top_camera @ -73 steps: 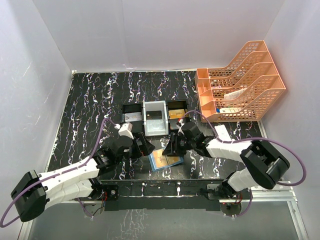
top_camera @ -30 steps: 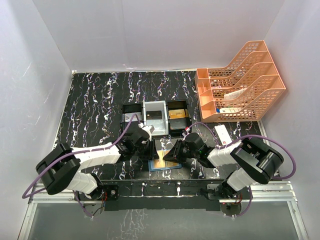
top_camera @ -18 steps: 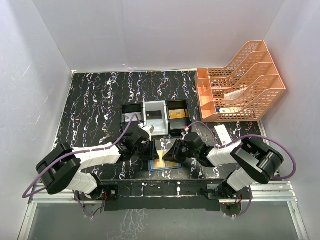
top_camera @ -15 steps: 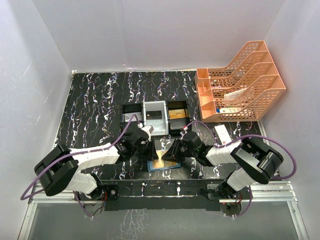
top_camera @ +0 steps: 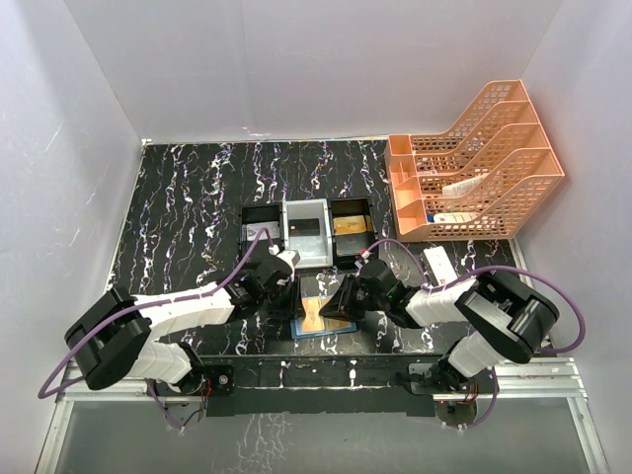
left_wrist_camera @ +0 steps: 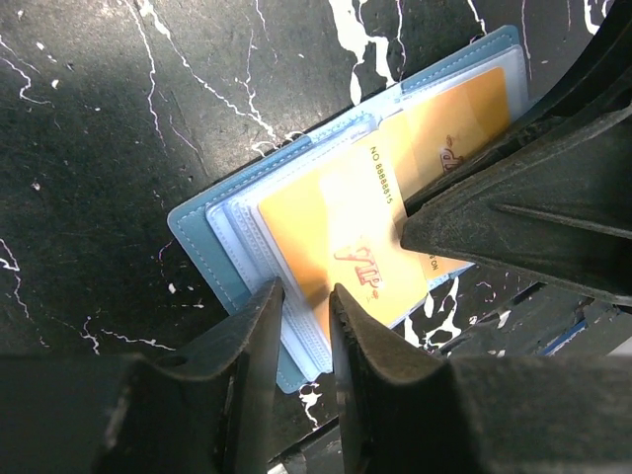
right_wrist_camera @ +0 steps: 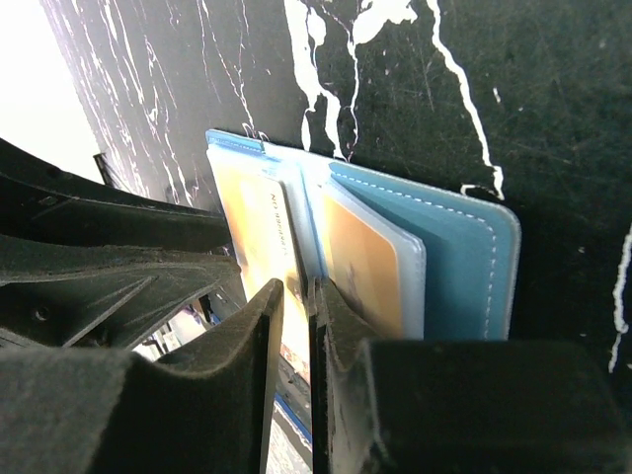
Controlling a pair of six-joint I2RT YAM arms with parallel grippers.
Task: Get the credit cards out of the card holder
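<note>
The blue card holder (top_camera: 333,325) lies open on the black marbled table near its front edge, between both grippers. Gold credit cards sit in its clear pockets; one with printed lettering (left_wrist_camera: 373,259) (right_wrist_camera: 269,219) stands out from the rest, and another (left_wrist_camera: 456,117) (right_wrist_camera: 361,259) lies flat. My left gripper (top_camera: 296,296) (left_wrist_camera: 304,293) is over the holder's near corner, jaws a narrow gap apart, with pocket edges and table visible through the gap. My right gripper (top_camera: 343,296) (right_wrist_camera: 296,286) faces it across the lettered card, jaws a thin slit apart, one fingertip (right_wrist_camera: 331,296) on the flat pocket.
A black-and-white three-compartment tray (top_camera: 306,259) holding cards stands just behind the holder. An orange file rack (top_camera: 474,168) fills the back right. A small white object (top_camera: 437,265) lies just behind the right arm. The metal table edge (top_camera: 326,380) runs close in front.
Both grippers have come in from either side to the holder. Over the last second the gold face seen from above has narrowed to a thin waisted strip between them.
</note>
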